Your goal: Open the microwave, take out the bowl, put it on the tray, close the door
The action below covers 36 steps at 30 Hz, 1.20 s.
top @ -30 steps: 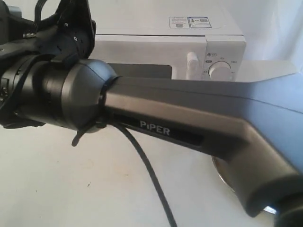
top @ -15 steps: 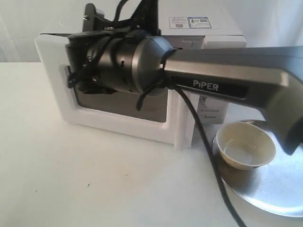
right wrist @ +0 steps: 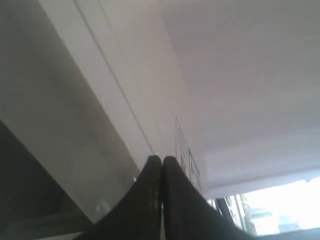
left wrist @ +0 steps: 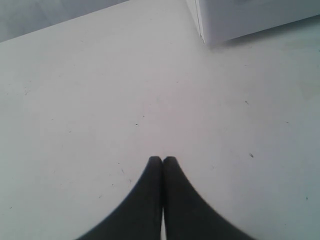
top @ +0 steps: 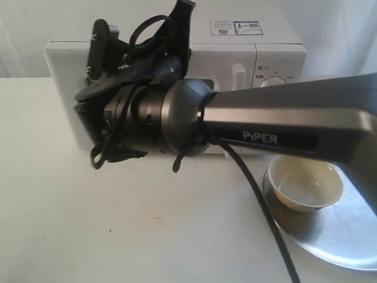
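Observation:
The white microwave [top: 235, 42] stands at the back, and its door [top: 62, 97] lies about flush with the body. The bar handle [top: 238, 75] shows beside a knob [top: 272, 82]. My right arm [top: 283, 127] reaches across the door front, and its wrist hides the gripper in the exterior view. In the right wrist view my right gripper [right wrist: 161, 160] is shut and empty, tips close to the door's white face [right wrist: 125, 100]. The cream bowl [top: 304, 183] sits on the silver tray [top: 344, 239] at the right. My left gripper [left wrist: 162, 159] is shut and empty above the table.
A black cable [top: 265, 218] hangs from the right arm across the white table [top: 88, 224], to the left of the tray. A lower corner of the microwave [left wrist: 250, 17] shows in the left wrist view, well away from the left gripper.
The door, half a second ago swung out at an angle, now lies flush with the microwave. My right gripper has moved to the right and slightly down.

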Each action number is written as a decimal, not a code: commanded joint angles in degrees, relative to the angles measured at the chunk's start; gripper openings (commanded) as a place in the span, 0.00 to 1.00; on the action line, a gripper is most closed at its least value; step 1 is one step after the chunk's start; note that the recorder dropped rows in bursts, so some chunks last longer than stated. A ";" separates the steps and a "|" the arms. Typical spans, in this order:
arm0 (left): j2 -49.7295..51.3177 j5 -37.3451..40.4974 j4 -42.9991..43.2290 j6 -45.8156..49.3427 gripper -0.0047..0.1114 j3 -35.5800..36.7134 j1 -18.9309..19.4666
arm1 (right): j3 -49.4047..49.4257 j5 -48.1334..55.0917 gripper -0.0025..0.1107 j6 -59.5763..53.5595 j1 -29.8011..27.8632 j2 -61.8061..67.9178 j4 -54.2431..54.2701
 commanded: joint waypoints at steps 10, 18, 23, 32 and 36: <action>-0.19 -0.02 -0.22 -0.19 0.04 0.12 -0.23 | 1.77 -0.18 0.02 -4.80 13.47 -4.46 -0.96; -0.19 -0.02 -0.22 -0.19 0.04 0.12 -0.23 | 3.53 -0.18 0.02 -1.62 14.12 -21.14 15.68; -0.19 -0.02 -0.22 -0.19 0.04 0.12 -0.23 | 3.40 -0.18 0.02 -1.75 14.61 -32.39 28.65; -0.19 -0.02 -0.22 -0.19 0.04 0.12 -0.23 | 3.40 -0.18 0.02 -1.75 14.61 -43.78 28.79; -0.19 -0.02 -0.22 -0.19 0.04 0.12 -0.23 | 3.40 -0.18 0.02 -1.75 14.61 -46.52 28.79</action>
